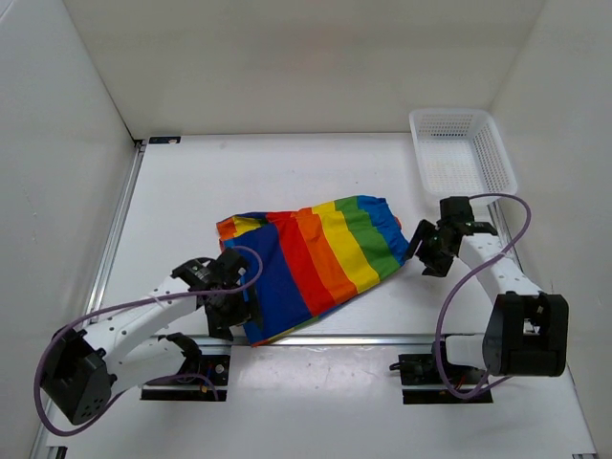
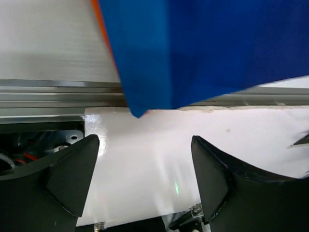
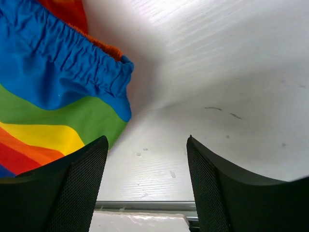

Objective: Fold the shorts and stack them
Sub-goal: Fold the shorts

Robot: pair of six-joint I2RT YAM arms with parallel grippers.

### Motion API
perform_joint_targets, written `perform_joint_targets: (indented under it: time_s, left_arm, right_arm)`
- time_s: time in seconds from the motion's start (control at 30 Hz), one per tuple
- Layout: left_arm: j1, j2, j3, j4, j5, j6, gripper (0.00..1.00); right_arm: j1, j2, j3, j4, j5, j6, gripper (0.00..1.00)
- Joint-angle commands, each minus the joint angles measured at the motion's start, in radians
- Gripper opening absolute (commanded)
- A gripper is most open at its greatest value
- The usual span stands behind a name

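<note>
The rainbow-striped shorts lie spread on the white table, blue side at the left, waistband at the right. My left gripper is open and empty at the shorts' near left corner; in the left wrist view the blue cloth hangs just beyond my fingers, over the table's front rail. My right gripper is open and empty just right of the waistband; the right wrist view shows the gathered blue waistband ahead and left of my fingers, not between them.
A white mesh basket stands at the back right, behind my right gripper. A metal rail runs along the table's front edge, and another down the left side. White walls enclose the table.
</note>
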Motion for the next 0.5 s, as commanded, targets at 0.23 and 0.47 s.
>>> perform_joint_targets:
  time_s: [0.23, 0.47]
  left_arm:
    - [-0.019, 0.108, -0.099, 0.256, 0.051, -0.103, 0.80]
    - [0.004, 0.428, 0.066, 0.305, -0.058, 0.000, 0.10]
  right_arm:
    - [-0.004, 0.153, 0.018, 0.201, -0.168, -0.035, 0.60]
    - [-0.013, 0.252, 0.061, 0.201, -0.149, -0.067, 0.00]
